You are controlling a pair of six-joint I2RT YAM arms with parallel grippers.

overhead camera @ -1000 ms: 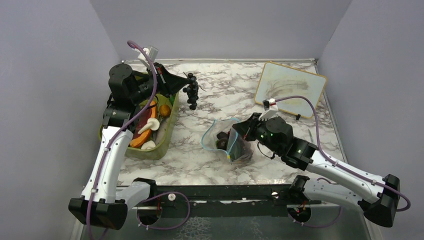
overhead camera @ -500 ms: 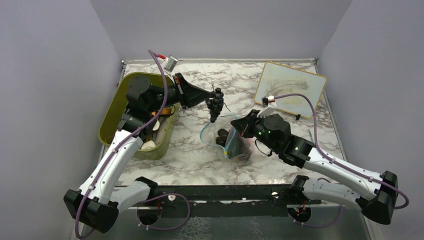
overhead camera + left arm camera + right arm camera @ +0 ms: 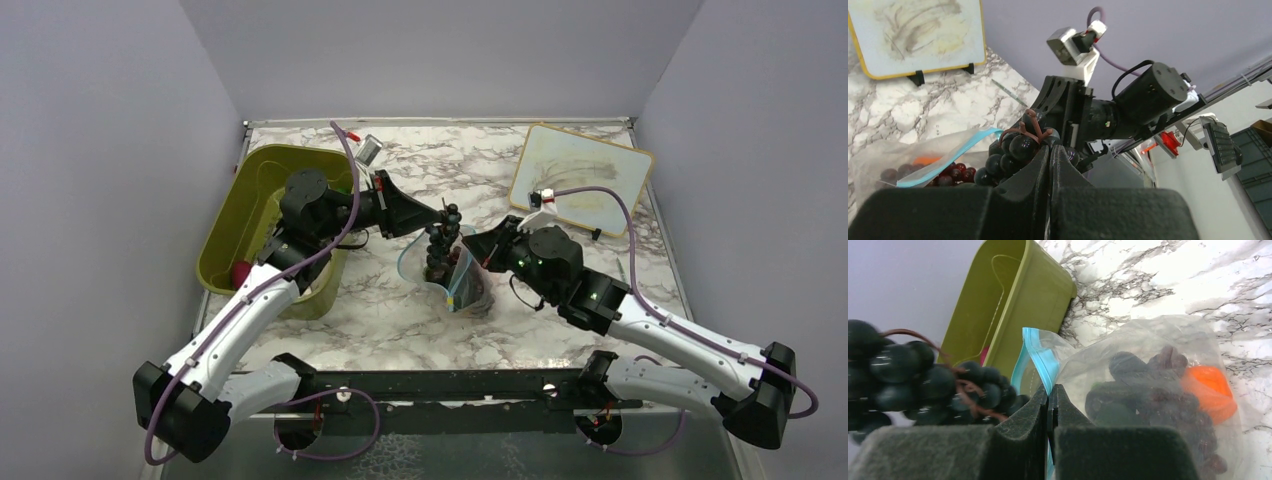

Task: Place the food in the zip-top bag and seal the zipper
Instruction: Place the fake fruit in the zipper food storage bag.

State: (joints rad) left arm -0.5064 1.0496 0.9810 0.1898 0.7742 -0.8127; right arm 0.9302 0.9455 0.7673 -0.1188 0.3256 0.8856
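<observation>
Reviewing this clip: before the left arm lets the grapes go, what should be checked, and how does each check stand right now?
1. Left jaws shut on the grape bunch: ok.
2. Right jaws pinching the rim of the zip-top bag: ok.
3. Zipper unsealed, mouth open: ok.
4. Bunch hanging over the mouth in the top view: ok.
5. Bunch's lower end past the rim: cannot tell.
6. Room left beside the food already inside: cannot tell.

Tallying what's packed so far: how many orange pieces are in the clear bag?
1: an orange piece lies inside the zip-top bag, next to dark pieces. More may be hidden beneath those or behind the crinkled plastic.
</observation>
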